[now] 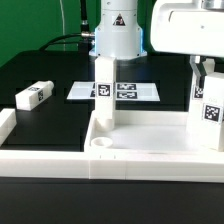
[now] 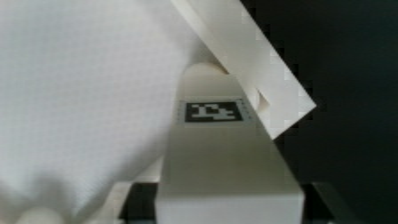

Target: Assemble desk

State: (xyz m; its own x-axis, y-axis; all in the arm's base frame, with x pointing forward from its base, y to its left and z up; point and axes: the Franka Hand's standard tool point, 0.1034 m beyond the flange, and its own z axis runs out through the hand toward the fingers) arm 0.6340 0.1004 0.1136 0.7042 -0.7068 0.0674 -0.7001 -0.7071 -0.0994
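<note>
The white desk top (image 1: 150, 155) lies in the foreground, recessed side up, and also fills one side of the wrist view (image 2: 80, 90). One white leg (image 1: 103, 100) stands upright at its corner on the exterior view's left. My gripper (image 1: 207, 66) is shut on a second tagged leg (image 1: 208, 115) and holds it upright over the top's corner on the exterior view's right. In the wrist view this leg (image 2: 222, 150) runs out from between my dark fingers (image 2: 150, 200), its tag facing the camera, and its far end meets the desk top's edge. My gripper (image 2: 231, 205) clamps it from both sides.
A third loose leg (image 1: 33, 96) lies on the black table at the exterior view's left. The marker board (image 1: 135, 91) lies flat behind the desk top. A long white rail (image 1: 40, 155) borders the front left. The robot base (image 1: 118, 35) stands at the back.
</note>
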